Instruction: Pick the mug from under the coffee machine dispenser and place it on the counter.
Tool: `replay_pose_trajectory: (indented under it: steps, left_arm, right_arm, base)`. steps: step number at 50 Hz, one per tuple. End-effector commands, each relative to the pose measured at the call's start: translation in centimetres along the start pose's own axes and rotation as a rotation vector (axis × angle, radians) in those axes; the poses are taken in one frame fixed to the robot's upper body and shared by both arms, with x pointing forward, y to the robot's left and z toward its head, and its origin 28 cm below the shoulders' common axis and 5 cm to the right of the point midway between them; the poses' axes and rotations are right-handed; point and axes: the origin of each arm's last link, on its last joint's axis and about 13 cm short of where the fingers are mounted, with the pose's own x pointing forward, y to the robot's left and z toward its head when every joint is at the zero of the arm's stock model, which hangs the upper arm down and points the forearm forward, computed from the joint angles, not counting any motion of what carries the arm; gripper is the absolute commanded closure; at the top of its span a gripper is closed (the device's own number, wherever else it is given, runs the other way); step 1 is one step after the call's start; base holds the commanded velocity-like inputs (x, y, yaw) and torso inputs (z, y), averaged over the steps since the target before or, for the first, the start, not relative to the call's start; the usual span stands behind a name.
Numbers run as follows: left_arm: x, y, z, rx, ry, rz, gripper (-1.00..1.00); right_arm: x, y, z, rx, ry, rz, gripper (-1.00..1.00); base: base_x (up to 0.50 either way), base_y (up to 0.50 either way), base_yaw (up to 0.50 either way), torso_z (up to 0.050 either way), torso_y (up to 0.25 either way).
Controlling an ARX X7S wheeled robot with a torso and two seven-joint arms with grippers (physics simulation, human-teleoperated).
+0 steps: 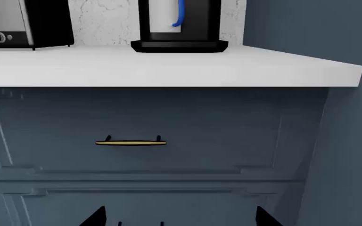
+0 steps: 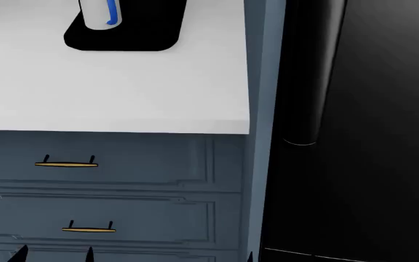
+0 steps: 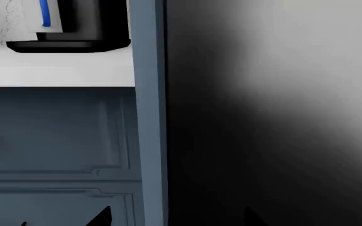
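Note:
The white mug [image 2: 96, 13] with its blue handle stands on the black base tray of the coffee machine dispenser [image 2: 133, 35], at the back of the white counter [image 2: 122, 93]. The left wrist view has the mug [image 1: 163, 16] inside the dispenser [image 1: 197, 23]. In the right wrist view the mug [image 3: 54, 19] is far off. My left gripper [image 1: 181, 218] hangs open in front of the drawers, well below the counter's edge. My right gripper [image 3: 176, 217] is open too, low by the cabinet's end panel. Neither holds anything.
A black boxy appliance with a knob [image 1: 17, 23] sits on the counter beside the dispenser. Blue-grey drawers with brass handles [image 2: 66, 164] lie under the counter. A tall black fridge [image 2: 355, 136] stands beyond the blue end panel [image 2: 264, 109].

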Motion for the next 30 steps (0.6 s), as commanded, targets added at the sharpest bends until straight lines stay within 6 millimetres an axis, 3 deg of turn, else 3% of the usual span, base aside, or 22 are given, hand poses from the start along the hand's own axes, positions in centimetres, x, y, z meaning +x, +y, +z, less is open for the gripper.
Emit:
replay_pose_trajectory:
  steps: [1,2,4,10,15,20,30]
  left_arm:
    - [0.0,0.2,0.0,0.0,0.0,0.011,-1.0]
    - [-0.1,-0.2,-0.1,0.094,0.007,-0.018,-1.0]
    - [-0.2,-0.6,0.1,-0.103,0.001,-0.134,-1.0]
    - [-0.2,-0.8,0.0,-0.019,0.043,-0.105,-1.0]
    - [-0.4,-0.5,0.4,-0.013,0.036,-0.08,-1.0]
    - [-0.5,-0.2,1.1,-0.006,0.005,-0.054,-1.0]
    - [-1.2,1.0,2.8,0.004,-0.049,0.013,-1.0]
  right_arm:
    - [0.0,0.0,0.0,0.0,0.0,0.0,-1.0]
    - [-0.1,0.0,0.1,-0.012,-0.011,-0.005,-1.0]
    - [-0.3,0.0,0.3,-0.043,-0.028,-0.002,-1.0]
    - [-0.4,-0.1,0.9,-0.006,-0.017,-0.027,-1.0]
    - [-0.4,-0.1,1.2,-0.008,-0.024,-0.021,-1.0]
    - [-0.4,0.1,1.5,-0.02,-0.037,-0.004,-1.0]
    - [-0.7,0.4,2.3,-0.027,-0.053,0.028,-1.0]
  base:
    - [0.0,0.0,0.0,0.0,0.0]
    - [0.0,0.0,0.0,0.0,0.0]
    - [0.0,0.0,0.0,0.0,0.0]
    - [0.0,0.0,0.0,0.0,0.0]
    - [-0.46,0.04,0.0,0.0,0.0]
    - [-0.41,0.41,0.0,0.0,0.0]
    - [-0.1,0.5,0.0,0.0,0.0]
